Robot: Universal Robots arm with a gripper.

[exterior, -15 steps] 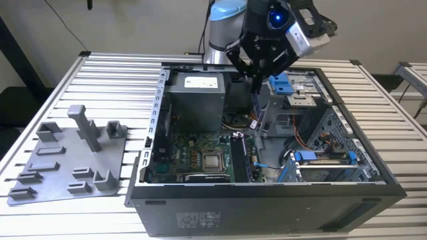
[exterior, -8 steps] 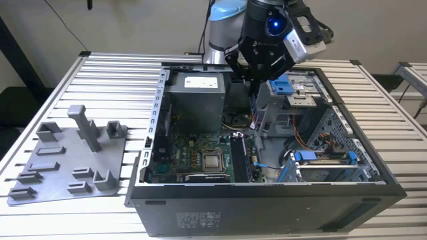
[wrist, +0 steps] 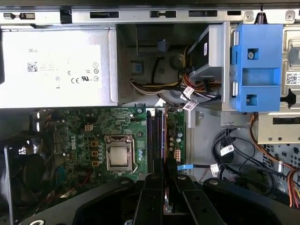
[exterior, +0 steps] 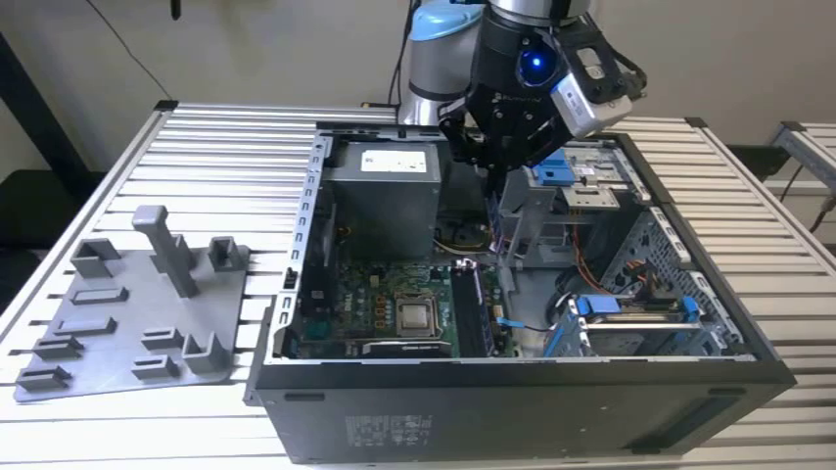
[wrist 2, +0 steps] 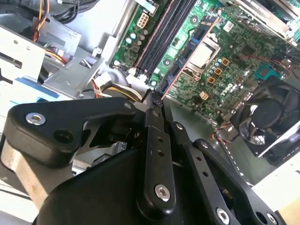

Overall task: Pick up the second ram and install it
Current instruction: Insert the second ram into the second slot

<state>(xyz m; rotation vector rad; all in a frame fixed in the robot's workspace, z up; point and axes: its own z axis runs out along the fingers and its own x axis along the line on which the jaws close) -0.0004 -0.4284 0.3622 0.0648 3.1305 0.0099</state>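
The gripper [exterior: 500,162] is hanging over the open computer case [exterior: 523,392], and in both wrist views its jaws are standing almost together, pinching the second ram [wrist: 165,138] by its flat faces with no spare gap at either side. The stick is sitting squarely between the fingertips and reaching out past them, above the motherboard [wrist: 84,136] and not seated in it.

Its long axis is running level from the near side of the case toward the far side, in line with the memory slots [wrist: 153,140] and close alongside them. Its free end is pointing away from the power supply [wrist: 56,65].

The second wrist camera is catching it at a slant, so it is showing as a thin, straight, dark strip with a reddish rim; in the second wrist view that rim [wrist 2: 190,55] is slanting away from the gripper [wrist 2: 155,96] across the board. One face is in view, so the dark chips can be made out. The processor socket [wrist: 118,157] is lying beside the slots. The grey fixture plate [exterior: 131,323] is sitting on the table, well left of the case.
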